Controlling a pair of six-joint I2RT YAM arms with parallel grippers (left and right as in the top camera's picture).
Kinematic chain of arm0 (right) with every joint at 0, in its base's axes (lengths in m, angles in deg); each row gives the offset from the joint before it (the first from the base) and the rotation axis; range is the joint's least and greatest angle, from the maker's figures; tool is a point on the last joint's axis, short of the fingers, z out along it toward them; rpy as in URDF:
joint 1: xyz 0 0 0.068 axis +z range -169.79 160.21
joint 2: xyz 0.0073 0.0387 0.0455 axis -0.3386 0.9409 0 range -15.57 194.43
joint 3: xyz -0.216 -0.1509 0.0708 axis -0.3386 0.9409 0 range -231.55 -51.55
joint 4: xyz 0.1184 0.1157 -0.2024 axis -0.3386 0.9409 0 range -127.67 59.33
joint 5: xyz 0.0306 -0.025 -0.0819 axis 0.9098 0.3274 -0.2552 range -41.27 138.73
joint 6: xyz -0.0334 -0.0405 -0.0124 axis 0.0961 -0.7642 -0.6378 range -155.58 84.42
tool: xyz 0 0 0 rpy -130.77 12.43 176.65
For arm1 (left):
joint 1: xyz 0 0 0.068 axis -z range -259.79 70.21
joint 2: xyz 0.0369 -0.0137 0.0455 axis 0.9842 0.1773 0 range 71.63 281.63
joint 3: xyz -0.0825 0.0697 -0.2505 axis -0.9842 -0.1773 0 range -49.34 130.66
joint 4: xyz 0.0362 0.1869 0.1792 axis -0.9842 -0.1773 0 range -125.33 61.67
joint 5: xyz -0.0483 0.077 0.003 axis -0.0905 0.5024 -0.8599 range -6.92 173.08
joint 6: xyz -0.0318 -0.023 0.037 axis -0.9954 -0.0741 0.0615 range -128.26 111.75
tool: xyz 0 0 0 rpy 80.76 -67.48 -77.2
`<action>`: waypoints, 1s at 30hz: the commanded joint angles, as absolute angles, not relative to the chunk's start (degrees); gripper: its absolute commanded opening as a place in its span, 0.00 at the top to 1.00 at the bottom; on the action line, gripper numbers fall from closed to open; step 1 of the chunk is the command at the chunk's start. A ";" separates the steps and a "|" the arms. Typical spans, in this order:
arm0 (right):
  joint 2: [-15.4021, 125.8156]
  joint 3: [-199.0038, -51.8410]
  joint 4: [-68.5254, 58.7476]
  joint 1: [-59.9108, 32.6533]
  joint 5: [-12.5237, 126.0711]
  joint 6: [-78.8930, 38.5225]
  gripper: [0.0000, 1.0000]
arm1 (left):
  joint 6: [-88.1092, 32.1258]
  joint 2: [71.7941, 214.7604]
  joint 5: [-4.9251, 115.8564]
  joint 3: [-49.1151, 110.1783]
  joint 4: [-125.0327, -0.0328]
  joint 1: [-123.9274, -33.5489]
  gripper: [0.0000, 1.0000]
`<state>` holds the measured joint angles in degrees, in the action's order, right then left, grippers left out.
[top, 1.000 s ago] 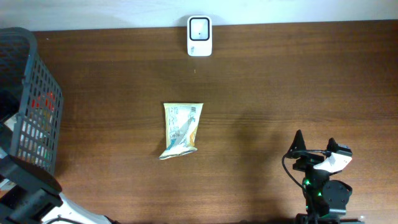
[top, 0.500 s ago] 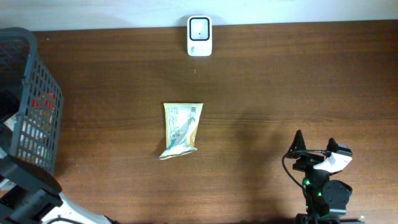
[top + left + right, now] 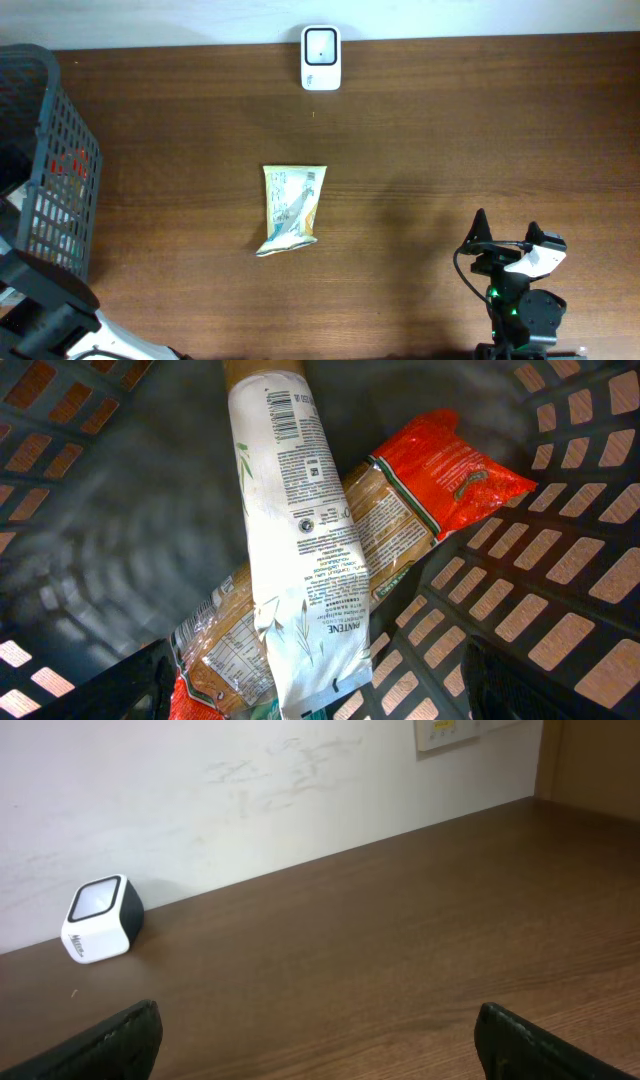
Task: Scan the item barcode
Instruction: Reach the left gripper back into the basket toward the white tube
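Observation:
In the left wrist view a white Pantene pouch (image 3: 300,550) lies across an orange-red packet (image 3: 420,490) on the floor of the dark basket (image 3: 560,610). A barcode (image 3: 283,410) shows near the pouch's top end. My left gripper (image 3: 320,695) hangs open just above both, its fingertips (image 3: 130,685) at the lower corners, holding nothing. A green-and-yellow snack packet (image 3: 291,208) lies flat mid-table. The white scanner (image 3: 321,58) stands at the far edge and is also seen as the scanner (image 3: 100,918) by the wall. My right gripper (image 3: 506,230) rests open at the near right.
The mesh basket (image 3: 45,170) stands at the table's left edge, with my left arm (image 3: 45,300) beside and over it. In the right wrist view the right gripper (image 3: 320,1045) faces bare wooden table (image 3: 400,940) and a white wall.

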<state>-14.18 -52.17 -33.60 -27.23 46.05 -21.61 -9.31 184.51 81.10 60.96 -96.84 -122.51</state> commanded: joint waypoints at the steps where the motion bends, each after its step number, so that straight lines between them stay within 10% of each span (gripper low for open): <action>1: -14.46 -51.86 -33.20 -26.88 45.75 -21.21 0.01 | -8.64 184.77 80.47 60.50 -96.88 -122.62 0.11; 30: -14.46 -51.86 -33.20 -26.88 45.75 -21.21 0.01 | -8.64 188.66 80.49 60.58 -96.57 -122.73 0.28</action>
<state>-14.18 -52.17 -33.60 -27.23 46.05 -21.58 -9.12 188.66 81.10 60.78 -96.53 -122.51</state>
